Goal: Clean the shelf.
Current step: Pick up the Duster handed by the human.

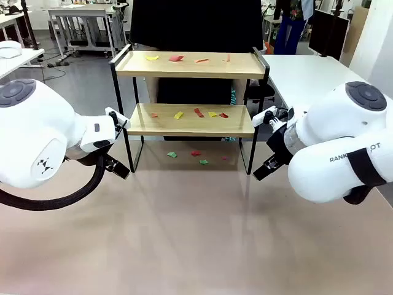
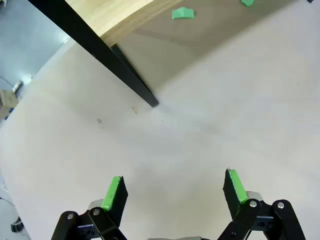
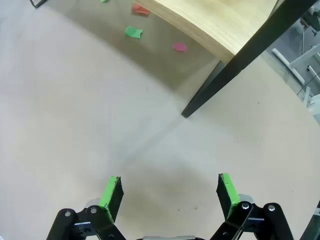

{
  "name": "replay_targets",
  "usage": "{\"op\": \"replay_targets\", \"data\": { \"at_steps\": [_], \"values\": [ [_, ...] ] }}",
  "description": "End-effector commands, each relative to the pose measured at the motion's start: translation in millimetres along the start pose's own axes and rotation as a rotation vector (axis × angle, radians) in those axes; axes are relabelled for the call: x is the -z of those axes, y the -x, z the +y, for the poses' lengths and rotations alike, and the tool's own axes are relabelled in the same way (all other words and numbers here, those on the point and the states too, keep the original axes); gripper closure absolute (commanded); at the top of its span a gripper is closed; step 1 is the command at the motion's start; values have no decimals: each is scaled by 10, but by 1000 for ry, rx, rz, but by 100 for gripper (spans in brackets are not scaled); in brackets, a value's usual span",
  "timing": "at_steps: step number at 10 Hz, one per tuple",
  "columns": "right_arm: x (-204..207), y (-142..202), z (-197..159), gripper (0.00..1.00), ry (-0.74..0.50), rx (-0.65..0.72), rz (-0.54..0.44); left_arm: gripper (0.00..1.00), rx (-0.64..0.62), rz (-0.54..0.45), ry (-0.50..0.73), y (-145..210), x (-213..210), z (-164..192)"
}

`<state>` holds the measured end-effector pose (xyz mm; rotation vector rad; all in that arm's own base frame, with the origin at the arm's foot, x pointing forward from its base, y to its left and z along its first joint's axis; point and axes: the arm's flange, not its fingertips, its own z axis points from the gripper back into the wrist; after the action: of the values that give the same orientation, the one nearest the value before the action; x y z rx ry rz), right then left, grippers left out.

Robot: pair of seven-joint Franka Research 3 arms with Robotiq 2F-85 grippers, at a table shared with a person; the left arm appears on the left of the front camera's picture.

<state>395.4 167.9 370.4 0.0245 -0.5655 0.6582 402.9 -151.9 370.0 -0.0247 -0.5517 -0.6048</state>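
Scraps of coloured paper lie in three groups. Four sit on the shelf's (image 1: 190,92) top board (image 1: 245,64): one yellow, the rest red or orange. Five sit on the lower board (image 1: 141,126): two yellow, three red or orange. Four lie on the desk (image 1: 196,233) under the shelf: two green, one red, one pink. The shelf stands at the middle of the desk's far edge, on thin black legs, with a person in dark clothes (image 1: 190,24) right behind it.

The left gripper (image 1: 116,167) hangs low just beside the shelf's front left leg, and its fingers are spread wide with nothing between them. The right gripper (image 1: 268,167) hangs just beside the front right leg, also spread and empty. In the left wrist view the left gripper's green pads (image 2: 114,192) frame bare desk, with a black leg foot (image 2: 150,100) ahead. In the right wrist view another leg (image 3: 200,100) stands between the right gripper's fingers (image 3: 226,189) and the scraps under the shelf.
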Motion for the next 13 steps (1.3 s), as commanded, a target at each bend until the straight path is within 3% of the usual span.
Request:
{"op": "replay_targets", "data": {
  "at_steps": [1, 9, 11, 13],
  "values": [
    [0, 0, 0, 0, 0, 0, 0, 0, 0, 0, 0, -1, -1, 0],
    [0, 0, 1, 0, 0, -1, 0, 0, 0, 0, 0, -1, -1, 0],
    [-480, -495, -171, 0, -47, 9, -91, 0, -19, -31, 40, -191, -224, 146],
    [-883, -721, -427, 0, -85, 45, -150, 0, 27, -1, 120, -460, -620, 427]
  ]
}}
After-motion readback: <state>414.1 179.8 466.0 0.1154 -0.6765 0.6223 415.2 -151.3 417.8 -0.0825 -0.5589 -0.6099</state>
